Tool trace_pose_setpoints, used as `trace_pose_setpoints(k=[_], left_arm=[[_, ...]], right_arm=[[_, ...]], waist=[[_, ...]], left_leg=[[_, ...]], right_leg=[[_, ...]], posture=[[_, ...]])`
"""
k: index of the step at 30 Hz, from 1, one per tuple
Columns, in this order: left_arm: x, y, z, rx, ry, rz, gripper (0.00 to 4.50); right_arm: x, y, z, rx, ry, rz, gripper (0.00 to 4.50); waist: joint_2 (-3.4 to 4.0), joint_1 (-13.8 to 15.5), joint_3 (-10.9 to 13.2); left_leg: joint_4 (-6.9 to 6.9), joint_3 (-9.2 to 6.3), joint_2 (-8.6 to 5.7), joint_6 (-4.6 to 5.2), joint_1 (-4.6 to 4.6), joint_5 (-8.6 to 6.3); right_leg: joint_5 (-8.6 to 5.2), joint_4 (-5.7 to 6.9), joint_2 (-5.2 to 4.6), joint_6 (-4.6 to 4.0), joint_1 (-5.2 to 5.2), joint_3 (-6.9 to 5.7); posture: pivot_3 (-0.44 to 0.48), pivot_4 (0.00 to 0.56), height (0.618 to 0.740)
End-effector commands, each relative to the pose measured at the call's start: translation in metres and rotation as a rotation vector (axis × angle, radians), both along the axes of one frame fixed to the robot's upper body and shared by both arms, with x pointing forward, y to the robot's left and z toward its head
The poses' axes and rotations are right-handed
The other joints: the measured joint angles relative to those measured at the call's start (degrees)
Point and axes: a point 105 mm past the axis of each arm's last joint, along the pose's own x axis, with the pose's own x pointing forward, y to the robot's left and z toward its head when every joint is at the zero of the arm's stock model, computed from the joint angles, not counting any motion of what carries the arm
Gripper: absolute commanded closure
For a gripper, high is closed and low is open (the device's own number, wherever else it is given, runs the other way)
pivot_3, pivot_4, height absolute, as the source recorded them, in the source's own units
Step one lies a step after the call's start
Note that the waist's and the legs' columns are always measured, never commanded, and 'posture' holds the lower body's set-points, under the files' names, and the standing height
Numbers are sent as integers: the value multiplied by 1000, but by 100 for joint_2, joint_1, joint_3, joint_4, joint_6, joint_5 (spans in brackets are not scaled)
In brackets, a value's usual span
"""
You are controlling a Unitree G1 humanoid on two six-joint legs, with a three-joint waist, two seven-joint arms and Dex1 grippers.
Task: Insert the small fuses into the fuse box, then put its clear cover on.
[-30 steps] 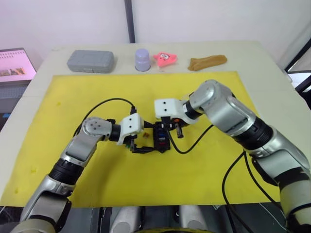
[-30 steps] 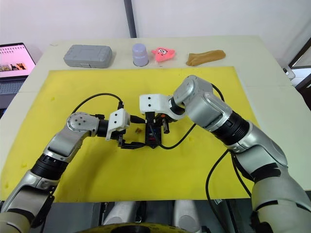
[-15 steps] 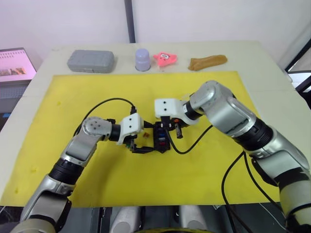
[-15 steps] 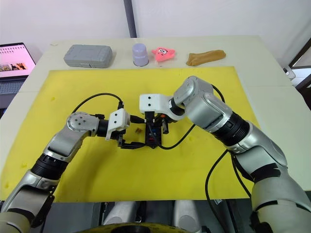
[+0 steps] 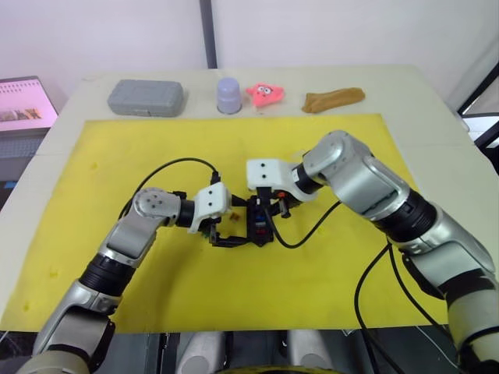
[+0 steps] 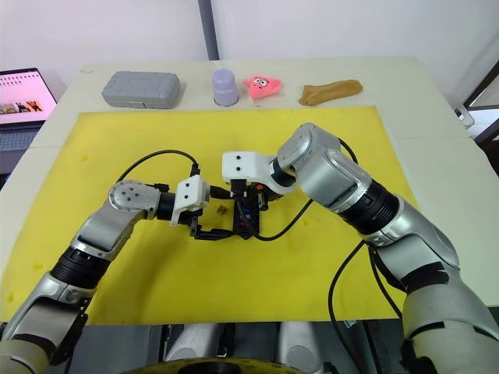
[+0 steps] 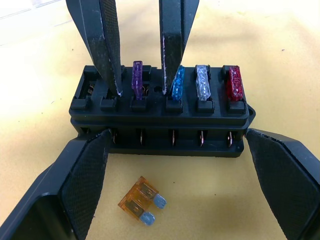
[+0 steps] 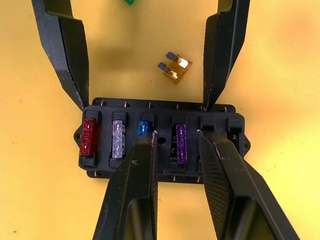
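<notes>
The fuse box (image 8: 161, 142) sits mid yellow mat (image 5: 312, 265), slots up. The right gripper (image 8: 176, 145) straddles the seated purple fuse (image 8: 181, 150), fingers slightly parted. The left gripper (image 7: 172, 160) spreads wide, bracketing the box's long axis ends; an orange fuse (image 7: 141, 200) lies flat beside.

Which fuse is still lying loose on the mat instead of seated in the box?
The orange fuse: it lies flat on the yellow mat beside the fuse box, while the purple, blue, clear and red ones stand in slots.
</notes>
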Motion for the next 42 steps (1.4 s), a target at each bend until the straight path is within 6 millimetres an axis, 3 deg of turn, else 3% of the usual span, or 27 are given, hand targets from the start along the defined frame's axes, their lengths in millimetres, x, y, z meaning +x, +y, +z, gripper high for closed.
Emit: trace_pose_setpoints(k=[1,13,17,27,42], left_arm=[[2,-1,9,-9,-44,-7,0],[6,1,9,-8,-50,5,0],[7,2,11,-13,-50,10,0],[10,3,13,-16,-53,14,0],[12,4,14,-13,-54,18,0]], right_arm=[[2,1,19,33,-42,14,3175],[5,-10,40,96,-67,-13,3175],[6,-12,40,160,-61,-25,4467],[-1,-14,21,252,-7,-30,4467],[1,-15,11,245,5,-49,4467]], waist=[[0,-1,0],[0,5,0],[0,7,0],[0,8,0],[0,9,0]], left_leg=[[0,0,0,0,0,0],[0,0,0,0,-2,0],[0,0,0,0,-2,0],[1,1,0,0,-2,0],[1,0,0,0,-2,0]], right_leg=[[0,0,0,0,0,0],[0,0,0,0,-1,0],[0,0,0,0,-2,0],[0,0,-1,0,-1,0],[0,-1,-1,0,0,0]], posture=[[0,150,740],[0,150,740],[0,150,740],[0,150,740],[0,150,740]])
